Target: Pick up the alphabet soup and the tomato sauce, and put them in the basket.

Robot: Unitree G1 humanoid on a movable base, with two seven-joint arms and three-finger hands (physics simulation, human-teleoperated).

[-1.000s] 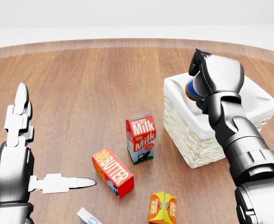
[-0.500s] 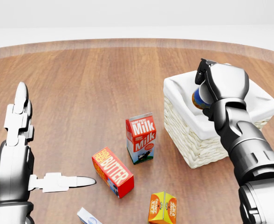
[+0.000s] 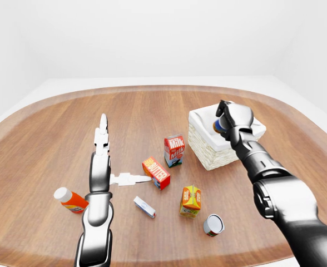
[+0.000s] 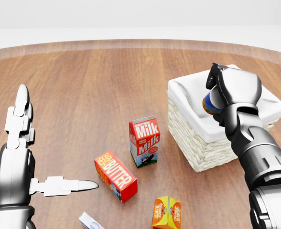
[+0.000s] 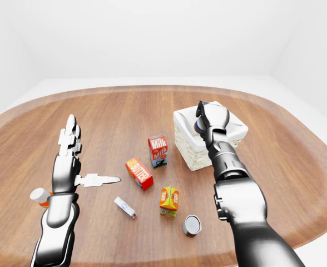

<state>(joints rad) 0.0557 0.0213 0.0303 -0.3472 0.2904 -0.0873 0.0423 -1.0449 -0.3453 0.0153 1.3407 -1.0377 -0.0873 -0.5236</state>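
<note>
Head view: my right hand [image 4: 225,91] grips a can [image 4: 209,104] over the white-lined basket [image 4: 190,138], not yet released; my left hand [image 4: 23,157] is spread and empty above the surface [image 4: 92,86]. Which can it is, I cannot tell. Left-eye view adds a second can [image 3: 213,225] lying near the bottom edge, likely left to fetch.

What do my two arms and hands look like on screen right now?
Both arms are glossy dark-grey metal cylinders with ribbed joints. The left hand has pale, segmented, pointed fingers. The right hand shows a rounded grey shell with black finger parts. No cables or markings visible.
</note>
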